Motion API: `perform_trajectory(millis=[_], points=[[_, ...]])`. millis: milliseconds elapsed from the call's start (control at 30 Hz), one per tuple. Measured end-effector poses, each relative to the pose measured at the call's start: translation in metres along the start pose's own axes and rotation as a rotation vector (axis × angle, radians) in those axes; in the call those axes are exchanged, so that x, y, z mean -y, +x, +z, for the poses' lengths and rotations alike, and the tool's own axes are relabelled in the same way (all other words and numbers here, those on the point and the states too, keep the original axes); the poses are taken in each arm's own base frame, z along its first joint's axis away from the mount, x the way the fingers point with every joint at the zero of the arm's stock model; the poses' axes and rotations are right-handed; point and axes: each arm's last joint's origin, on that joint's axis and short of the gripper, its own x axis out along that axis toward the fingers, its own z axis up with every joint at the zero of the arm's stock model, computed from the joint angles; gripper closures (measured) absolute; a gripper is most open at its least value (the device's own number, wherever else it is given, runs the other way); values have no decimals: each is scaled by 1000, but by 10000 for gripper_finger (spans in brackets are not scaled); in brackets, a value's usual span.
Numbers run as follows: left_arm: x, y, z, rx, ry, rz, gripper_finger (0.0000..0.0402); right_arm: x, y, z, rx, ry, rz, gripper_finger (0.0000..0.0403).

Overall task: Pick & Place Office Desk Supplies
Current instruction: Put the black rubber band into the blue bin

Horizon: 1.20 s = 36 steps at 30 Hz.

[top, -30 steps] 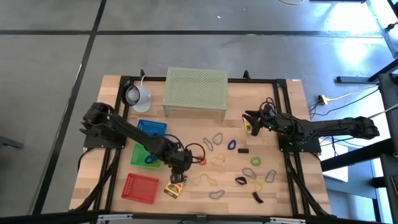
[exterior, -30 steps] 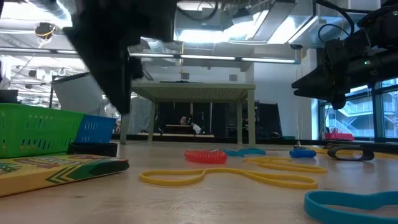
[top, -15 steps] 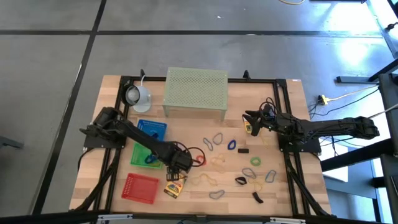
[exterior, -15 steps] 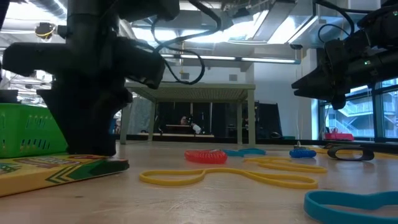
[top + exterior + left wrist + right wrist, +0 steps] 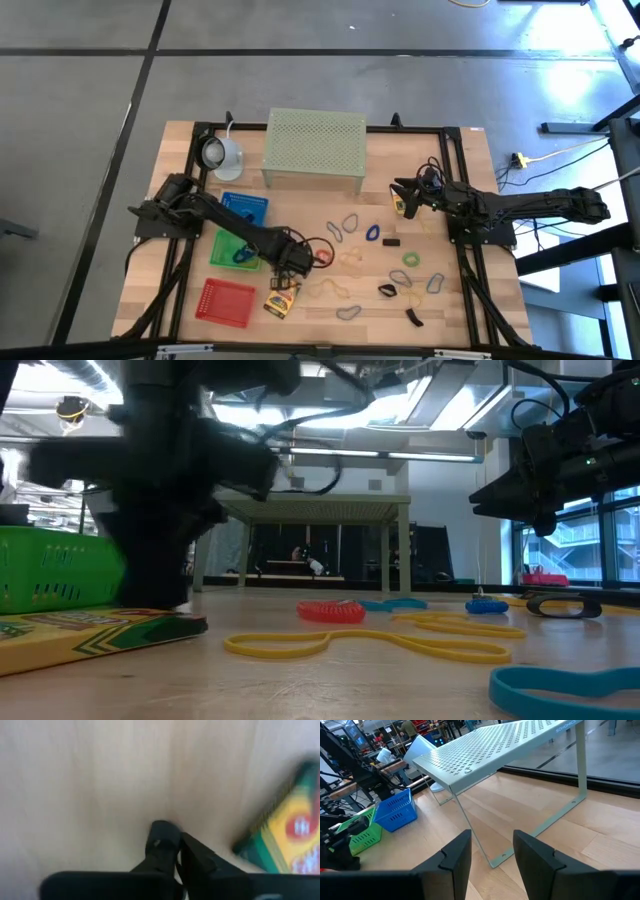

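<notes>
A yellow printed box (image 5: 280, 301) lies flat near the table's front edge; it also shows in the left wrist view (image 5: 287, 840) and the low view (image 5: 90, 635). My left gripper (image 5: 286, 278) points straight down just beyond the box's far end, its fingers (image 5: 172, 847) shut with nothing visible between them. Coloured loops (image 5: 350, 262) and black clips (image 5: 387, 291) lie scattered to the right. My right gripper (image 5: 492, 851) waits open at the right, above a small yellow thing (image 5: 398, 207). My left gripper comes from above, and its shut fingertips (image 5: 162, 832) are down at the wooden table top beside the yellow box's corner (image 5: 240, 851). I cannot tell whether they touch the wood or the box.
Green (image 5: 228, 248), blue (image 5: 243, 206) and red (image 5: 227, 301) baskets stand left of the box. A pale green mesh stand (image 5: 314, 148) and a white round lamp-like object (image 5: 218, 152) are at the back. A yellow loop (image 5: 370, 643) and a blue loop (image 5: 570, 685) lie near the front.
My left gripper has come down to the table top at the far end of the yellow box, tipping to point straight down. The box and the loops have stayed where they were.
</notes>
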Motion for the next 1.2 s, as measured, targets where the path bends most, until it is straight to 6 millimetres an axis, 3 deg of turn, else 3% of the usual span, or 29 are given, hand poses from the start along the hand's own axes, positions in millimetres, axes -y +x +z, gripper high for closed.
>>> perform_trajectory(millis=[200,433,667,867,1000,1200], points=[[-7,-16,20,85,-39,35,399,0,0,0,0,0,0,257],[-10,-54,51,267,-64,122,399,0,0,0,0,0,0,257],[-2,-102,88,685,-144,301,399,0,0,0,0,0,0,257],[1,-129,117,982,-20,141,399,0,0,0,0,0,0,257],[-11,-143,131,1149,27,90,399,0,0,0,0,0,0,256],[-41,-158,140,1280,-106,90,399,0,0,0,0,0,1,256]])
